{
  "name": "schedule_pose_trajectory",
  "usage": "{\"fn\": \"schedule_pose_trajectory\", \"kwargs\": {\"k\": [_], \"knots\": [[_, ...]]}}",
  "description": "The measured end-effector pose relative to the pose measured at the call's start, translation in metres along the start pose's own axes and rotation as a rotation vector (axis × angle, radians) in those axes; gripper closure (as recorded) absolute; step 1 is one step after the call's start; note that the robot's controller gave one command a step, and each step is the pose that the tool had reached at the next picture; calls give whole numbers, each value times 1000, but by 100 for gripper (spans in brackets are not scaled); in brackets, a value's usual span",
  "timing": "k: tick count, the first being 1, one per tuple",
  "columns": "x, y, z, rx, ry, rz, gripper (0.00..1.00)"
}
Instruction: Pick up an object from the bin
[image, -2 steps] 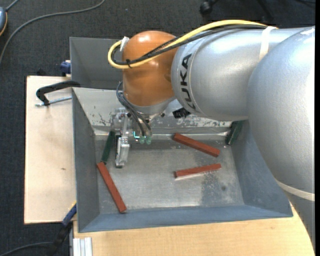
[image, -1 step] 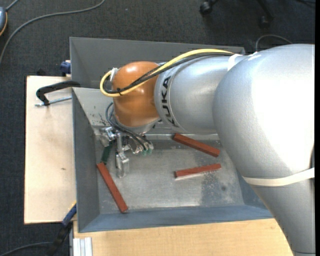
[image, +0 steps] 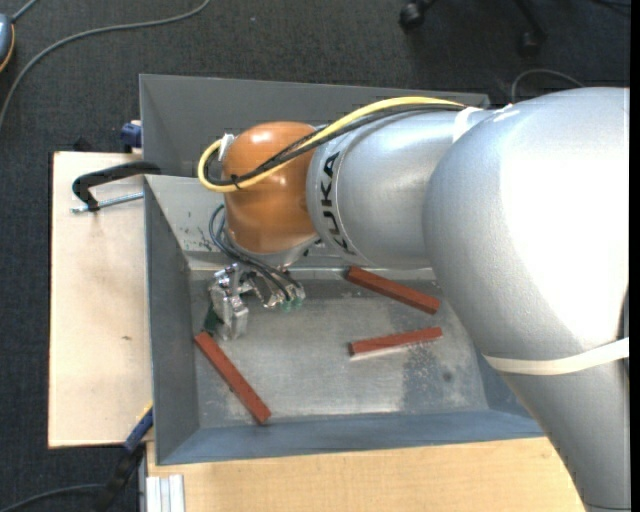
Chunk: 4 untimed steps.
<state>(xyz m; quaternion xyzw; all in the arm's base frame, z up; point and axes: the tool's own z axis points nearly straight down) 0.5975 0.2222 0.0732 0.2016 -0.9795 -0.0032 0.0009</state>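
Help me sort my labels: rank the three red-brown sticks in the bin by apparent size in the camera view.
1. Lower-left stick: looks longest.
2-3. Upper stick beside the arm and middle stick: too alike to rank.

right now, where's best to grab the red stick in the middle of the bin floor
Probably at mid-length on the red stick, straight down from above, closing across its narrow width: it lies flat with bare bin floor all round.

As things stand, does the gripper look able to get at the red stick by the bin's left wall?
Probably yes: the gripper sits beside the stick's upper end, nothing lying between them, though the left wall is close.
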Motion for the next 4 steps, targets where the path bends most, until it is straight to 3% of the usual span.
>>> {"fn": "schedule_pose_trajectory", "kwargs": {"k": [1,2,3,4], "knots": [[0,-3,1,5,-3,1,0],[24,-56,2,7,-2,306,0],[24,-55,2,5,-3,305,100],[32,-37,-136,6,-16,202,100]]}}
